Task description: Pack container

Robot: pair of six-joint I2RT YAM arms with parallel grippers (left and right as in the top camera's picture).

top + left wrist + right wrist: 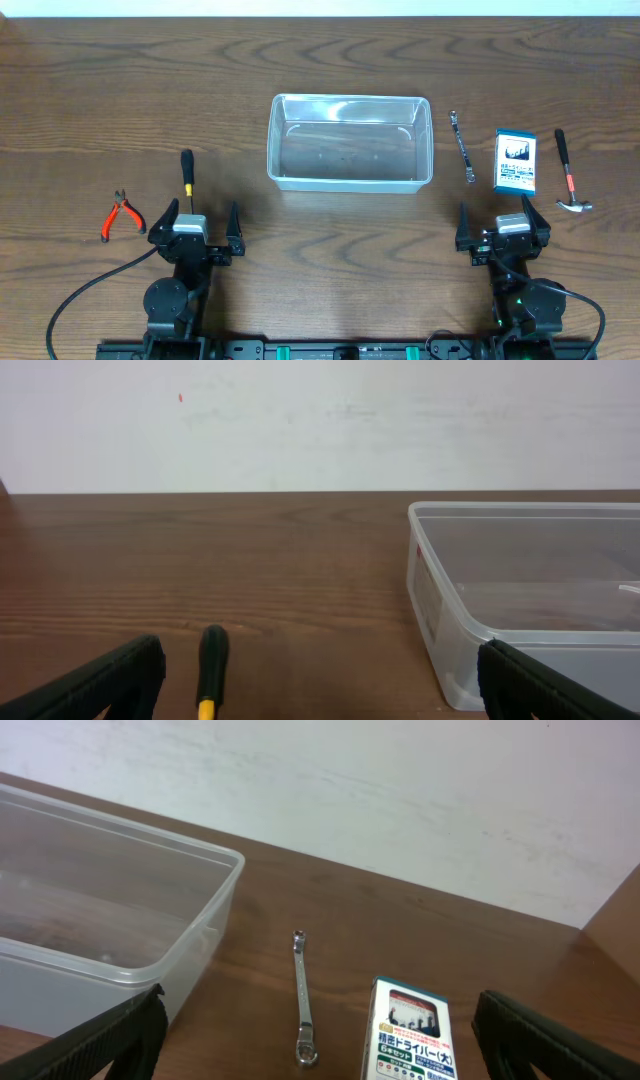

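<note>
The clear plastic container (349,142) stands empty at the table's middle, also in the left wrist view (520,600) and the right wrist view (100,910). A black-and-yellow screwdriver (186,172) lies left of it, its handle between my left fingers' line of sight (213,665). My left gripper (197,222) is open and empty, in front of the screwdriver. A silver wrench (462,147) (302,1000) and a blue-and-white box (515,162) (408,1032) lie right of the container. My right gripper (502,224) is open and empty, near the box.
Red-handled pliers (121,216) lie at the far left. A small hammer (567,176) with a red-and-black handle lies at the far right. A pale wall stands behind the table's far edge.
</note>
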